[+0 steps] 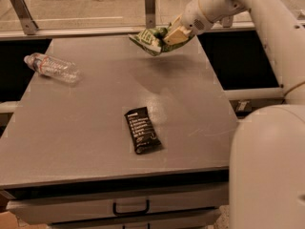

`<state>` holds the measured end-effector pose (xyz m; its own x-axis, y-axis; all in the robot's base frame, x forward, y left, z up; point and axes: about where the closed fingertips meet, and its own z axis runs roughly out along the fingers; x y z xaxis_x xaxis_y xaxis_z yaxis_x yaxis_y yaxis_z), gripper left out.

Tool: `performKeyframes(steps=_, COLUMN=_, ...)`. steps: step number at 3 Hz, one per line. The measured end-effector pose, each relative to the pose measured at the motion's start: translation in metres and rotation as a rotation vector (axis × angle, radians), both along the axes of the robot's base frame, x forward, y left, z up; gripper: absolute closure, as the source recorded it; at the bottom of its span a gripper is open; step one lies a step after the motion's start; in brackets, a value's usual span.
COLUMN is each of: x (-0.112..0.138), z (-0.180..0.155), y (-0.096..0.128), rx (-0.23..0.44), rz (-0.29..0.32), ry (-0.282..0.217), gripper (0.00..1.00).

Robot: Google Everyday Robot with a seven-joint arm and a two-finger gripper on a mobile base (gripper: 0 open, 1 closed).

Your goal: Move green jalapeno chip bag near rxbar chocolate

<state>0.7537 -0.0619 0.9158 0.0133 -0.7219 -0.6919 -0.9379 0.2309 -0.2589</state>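
end effector (172,34): over far edge of tabletop (95,113), fingers pinched on one end of green jalapeno chip bag (147,39) | bag: sticks out to its left, raised off the surface, shadow beneath | rxbar chocolate (141,130): flat, well apart, nearer the camera, slightly left | water bottle (52,68): lying far to its left
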Motion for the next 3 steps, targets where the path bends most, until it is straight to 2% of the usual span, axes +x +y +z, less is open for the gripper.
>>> performKeyframes(steps=1, x=-0.059, z=0.027, y=0.005, rx=-0.022, rz=0.138, ry=-0.036, gripper=1.00)
performKeyframes(steps=2, x=-0.100, z=0.024, y=0.010, rx=-0.054, rz=0.223, ry=-0.042, gripper=0.97)
performKeyframes(steps=3, x=-0.136, z=-0.002, y=0.007, rx=-0.115, rz=0.298, ry=-0.059, gripper=0.75)
